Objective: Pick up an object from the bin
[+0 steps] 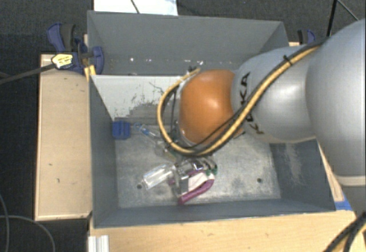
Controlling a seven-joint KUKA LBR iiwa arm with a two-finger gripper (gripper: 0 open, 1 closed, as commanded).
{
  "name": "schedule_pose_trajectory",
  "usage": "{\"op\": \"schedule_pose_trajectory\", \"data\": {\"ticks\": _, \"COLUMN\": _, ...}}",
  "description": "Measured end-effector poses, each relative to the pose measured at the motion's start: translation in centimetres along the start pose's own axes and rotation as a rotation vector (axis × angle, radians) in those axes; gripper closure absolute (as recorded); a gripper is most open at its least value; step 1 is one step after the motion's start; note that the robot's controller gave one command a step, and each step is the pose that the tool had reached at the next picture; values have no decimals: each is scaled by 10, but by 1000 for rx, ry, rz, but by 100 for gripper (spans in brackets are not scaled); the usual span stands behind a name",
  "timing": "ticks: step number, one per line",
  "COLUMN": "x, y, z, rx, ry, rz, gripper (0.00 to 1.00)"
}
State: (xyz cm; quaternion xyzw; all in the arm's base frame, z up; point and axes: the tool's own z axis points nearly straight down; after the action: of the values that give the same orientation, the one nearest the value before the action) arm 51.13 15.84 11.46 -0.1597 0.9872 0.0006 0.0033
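Now the gripper [194, 170] is low in the bin [257, 185], near the middle of its front edge, at the top of a small heap on the floor. A purple curved piece [197, 190] lies just beneath and in front of it, and a clear plastic piece [153, 177] sits beside that, toward the wall at the view's left, with white and green scraps tangled between them. The orange cover [206, 105] and the looped cable [169, 131] on the wrist hang over the spot, so I cannot tell whether the gripper is spread wide, narrowed, or closed on anything. A small blue block [120, 129] lies well apart, toward the back left corner of the floor. By my judgement the pick is at its contact stage, with the purple piece nearest. The risks come from the clutter — pieces lying against one another may be nudged aside rather than caught, or two may rise together and one drop back. A thin, rounded piece could also slip out on lifting, and too deep a descent would press against the metal floor.
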Motion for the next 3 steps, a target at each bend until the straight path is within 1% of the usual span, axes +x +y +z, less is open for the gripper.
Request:
{"op": "schedule_pose_trajectory", "data": {"ticks": 1, "x": 1, "y": 12, "z": 47, "rx": -1, "ry": 9, "rz": 46, "gripper": 0}}
{"op": "schedule_pose_trajectory", "data": {"ticks": 2, "x": 0, "y": 12, "z": 46, "rx": -1, "ry": 7, "rz": 50, "gripper": 0}}
{"op": "schedule_pose_trajectory", "data": {"ticks": 3, "x": 0, "y": 12, "z": 46, "rx": -1, "ry": 6, "rz": 54, "gripper": 100}}
